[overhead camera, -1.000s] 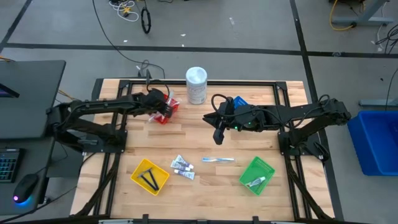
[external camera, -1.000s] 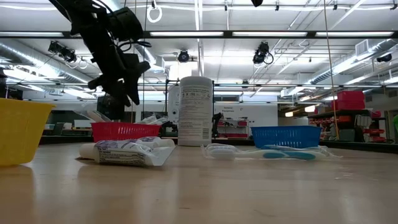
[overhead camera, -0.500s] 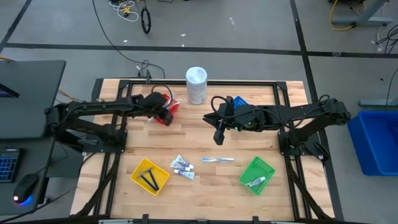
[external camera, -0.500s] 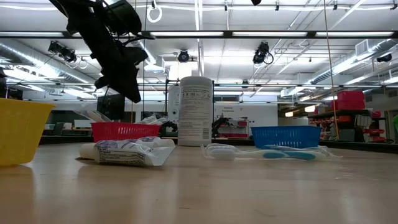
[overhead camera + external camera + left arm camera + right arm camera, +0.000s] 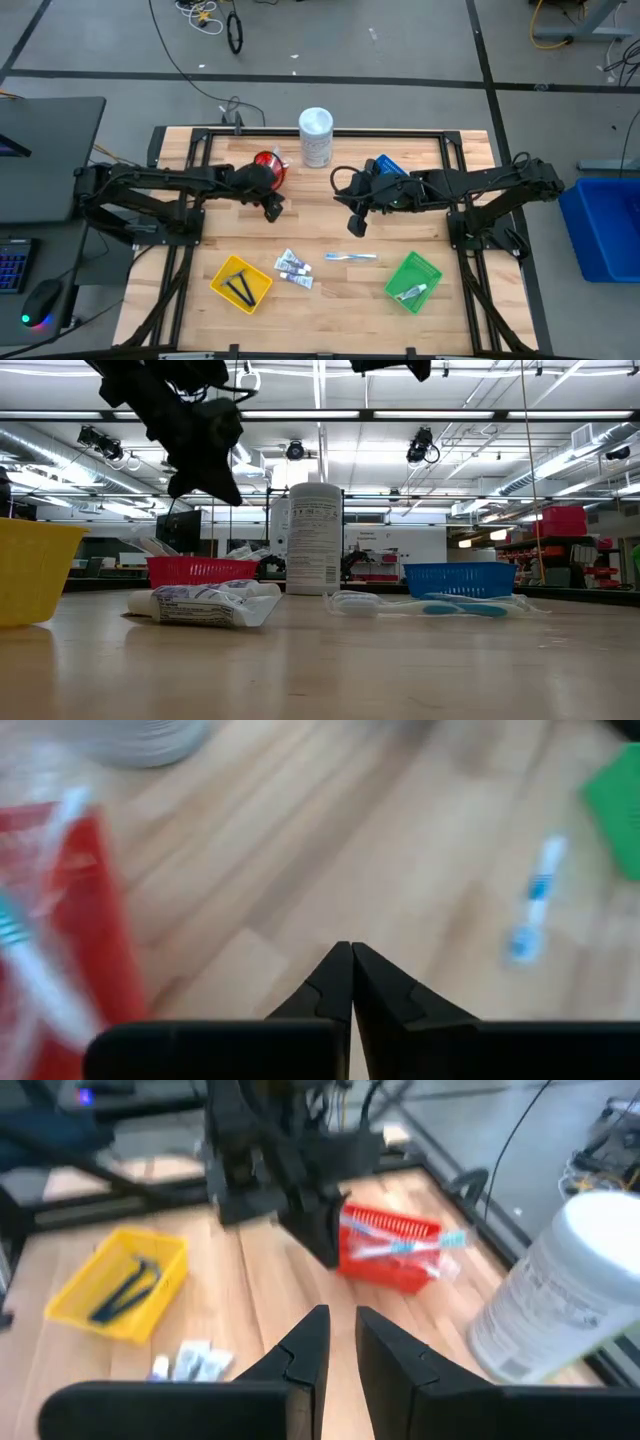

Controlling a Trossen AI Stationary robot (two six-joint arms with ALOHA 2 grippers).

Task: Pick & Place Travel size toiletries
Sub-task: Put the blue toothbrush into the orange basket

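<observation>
Sorting partly done. Toothbrushes lie in the red basket (image 5: 270,165), black pieces in the yellow basket (image 5: 240,283), one item in the green basket (image 5: 413,281). Tubes (image 5: 293,266) and a toothbrush (image 5: 350,257) remain on the table (image 5: 320,215). The left hand (image 5: 272,210) is closed, empty; the right hand (image 5: 357,227) is slightly parted, empty.

wood table (image 5: 200,235) carries: red basket (image 5: 271,166), blue basket (image 5: 385,164), yellow basket (image 5: 240,283), green basket (image 5: 413,281), white container (image 5: 316,137), tubes (image 5: 293,267), toothbrush (image 5: 350,257).
</observation>
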